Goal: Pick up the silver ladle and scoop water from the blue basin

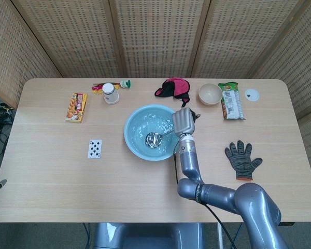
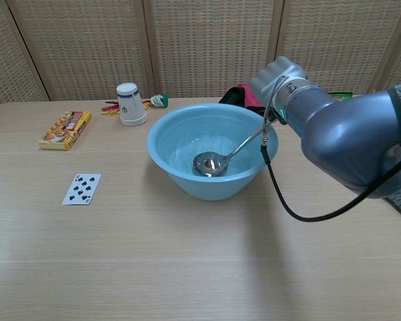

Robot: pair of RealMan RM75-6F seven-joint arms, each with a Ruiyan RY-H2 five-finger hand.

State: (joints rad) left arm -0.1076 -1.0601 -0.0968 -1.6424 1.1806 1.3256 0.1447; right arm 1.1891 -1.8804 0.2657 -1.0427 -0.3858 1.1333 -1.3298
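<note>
The right robot hand (image 1: 184,121) hangs over the 3 o'clock rim of the blue basin (image 1: 136,147), its fingers closed around the upper end of the silver ladle (image 1: 154,139). In the chest view the same robot hand (image 2: 275,75) sits above the basin's (image 2: 167,130) far right edge, with the ladle's (image 2: 211,164) handle slanting down and to the left from it. The ladle's bowl lies low inside the basin, toward the near side, at the water. The left robot hand shows only its fingertips, at the left edge of the head view.

The basin stands near the middle of the counter (image 1: 52,181). From it, at 1 o'clock, a pink and black cloth (image 1: 172,87) lies near the far edge, and farther round at 2 o'clock sit a small beige bowl (image 1: 210,94) and a green snack packet (image 1: 230,100), with a white disc (image 1: 252,94) beyond. At 4 o'clock a dark knitted glove (image 1: 242,159) lies flat. At 11 o'clock a white paper cup (image 1: 110,94) stands upside down beside some small colourful items (image 1: 119,84). At 10 o'clock lies an orange snack box (image 1: 76,107), and at 9 o'clock a playing card (image 1: 95,148) lies face up.
</note>
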